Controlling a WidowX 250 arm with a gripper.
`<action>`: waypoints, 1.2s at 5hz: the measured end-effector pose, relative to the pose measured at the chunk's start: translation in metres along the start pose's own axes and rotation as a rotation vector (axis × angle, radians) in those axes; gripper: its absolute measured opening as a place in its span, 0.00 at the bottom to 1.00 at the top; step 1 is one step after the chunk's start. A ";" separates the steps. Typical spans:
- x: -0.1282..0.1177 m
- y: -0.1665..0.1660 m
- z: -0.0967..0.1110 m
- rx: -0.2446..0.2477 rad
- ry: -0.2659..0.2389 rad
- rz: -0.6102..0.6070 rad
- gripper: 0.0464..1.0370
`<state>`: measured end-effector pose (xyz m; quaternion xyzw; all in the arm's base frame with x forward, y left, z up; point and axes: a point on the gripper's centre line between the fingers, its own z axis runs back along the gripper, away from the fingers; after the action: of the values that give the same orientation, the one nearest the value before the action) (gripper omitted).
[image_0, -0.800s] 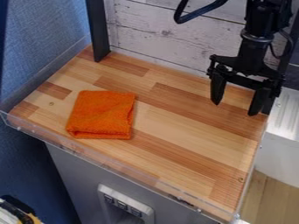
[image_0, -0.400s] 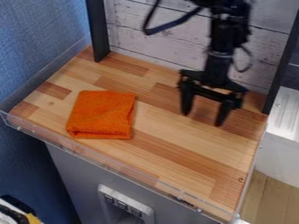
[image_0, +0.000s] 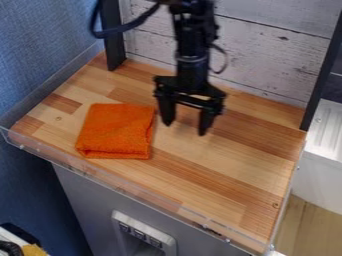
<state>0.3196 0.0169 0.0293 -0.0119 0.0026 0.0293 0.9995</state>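
Note:
The black gripper (image_0: 186, 129) hangs over the upper middle of the wooden surface, just right of the cloth's upper right corner. Its two fingers stand apart, open, with nothing between them. An orange cloth (image_0: 116, 131), folded into a rough square, lies flat on the left half of the surface. The gripper's left finger is near the cloth's right edge in the view; they do not touch.
The wooden table (image_0: 227, 165) has a clear plastic lip (image_0: 127, 189) along its front edge. Black posts (image_0: 112, 37) stand at the back left and right, before a white plank wall (image_0: 267, 50). A blue wall borders the left side.
The arm and gripper have moved left across the back of the table, from the right side to beside the cloth. The cloth has not moved, and the gripper has stayed open.

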 end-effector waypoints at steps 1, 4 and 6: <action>-0.004 0.027 -0.001 -0.005 -0.033 0.016 0.96; -0.020 0.063 0.004 0.030 -0.061 0.040 0.91; -0.027 0.067 0.004 0.052 -0.017 0.065 0.32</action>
<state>0.2885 0.0827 0.0322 0.0144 -0.0050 0.0615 0.9980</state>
